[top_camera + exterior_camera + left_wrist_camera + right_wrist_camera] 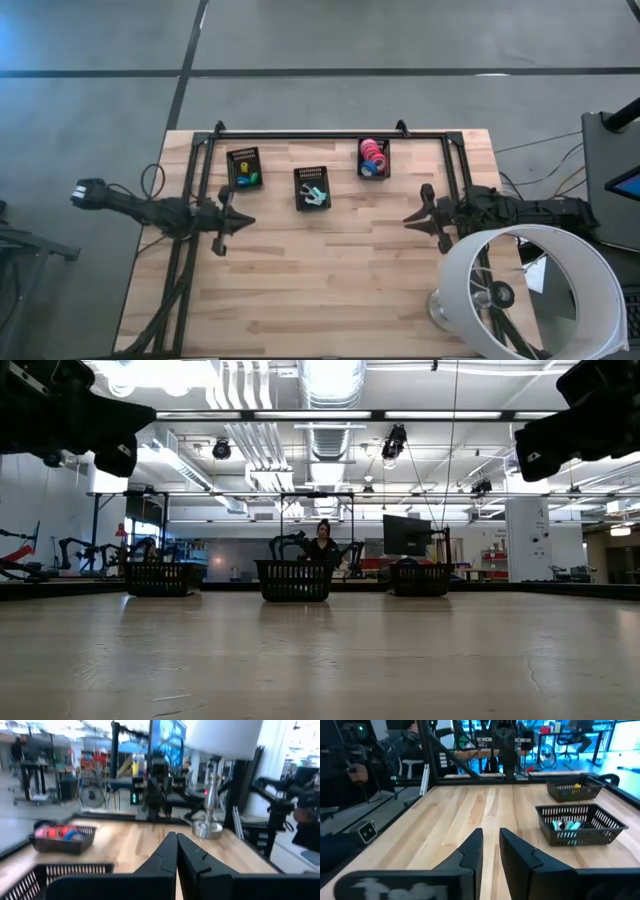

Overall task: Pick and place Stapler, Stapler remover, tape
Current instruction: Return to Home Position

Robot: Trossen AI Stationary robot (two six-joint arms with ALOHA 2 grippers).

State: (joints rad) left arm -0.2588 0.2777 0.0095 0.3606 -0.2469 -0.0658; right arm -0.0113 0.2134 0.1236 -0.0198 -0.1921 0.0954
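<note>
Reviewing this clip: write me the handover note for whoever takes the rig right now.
Left pincer: shut, empty, above the left side of the table.
Right pincer: slightly open, empty, above its right side.
Tape rolls piled in the right black bin; middle bin holds teal and silver pieces, left bin yellow, green and blue ones, too small to name.
Done: no task item lies outside the bins.
Left: probably only parking both arms.
</note>
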